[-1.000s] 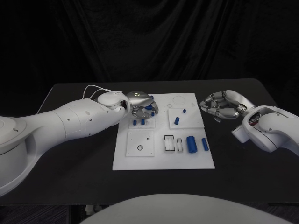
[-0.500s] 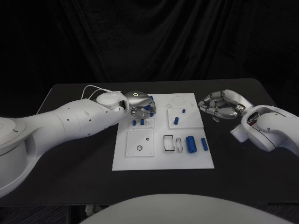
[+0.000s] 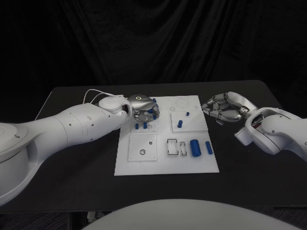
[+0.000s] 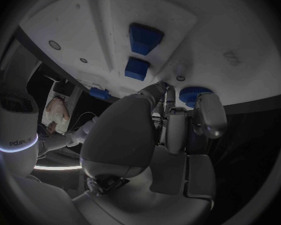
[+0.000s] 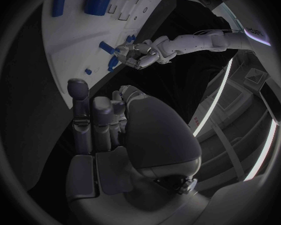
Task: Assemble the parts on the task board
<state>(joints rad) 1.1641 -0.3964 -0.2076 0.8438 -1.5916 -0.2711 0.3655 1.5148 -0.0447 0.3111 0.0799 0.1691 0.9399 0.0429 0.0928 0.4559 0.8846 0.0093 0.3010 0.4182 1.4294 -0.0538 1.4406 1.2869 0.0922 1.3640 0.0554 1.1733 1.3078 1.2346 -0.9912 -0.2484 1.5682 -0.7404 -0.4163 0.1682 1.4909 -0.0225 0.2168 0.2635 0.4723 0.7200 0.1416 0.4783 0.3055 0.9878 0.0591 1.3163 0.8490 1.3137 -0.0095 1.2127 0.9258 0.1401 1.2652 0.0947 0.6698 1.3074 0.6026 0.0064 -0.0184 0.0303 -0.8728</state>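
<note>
Over task board (image 3: 167, 163): left hand (image 3: 144, 107) pinches blue part (image 3: 148, 111); right hand (image 3: 222, 108) curled, empty.

Head view overlooks table; wrist views sit close behind hands, sharing task board (image 3: 167, 139).

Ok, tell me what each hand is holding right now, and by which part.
The left hand pinches a small blue part by its rim at the fingertips. The right hand holds nothing; its fingers are curled beside the task board.

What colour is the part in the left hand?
Blue; the part at the left hand's fingertips shows best in the left wrist view.
</note>
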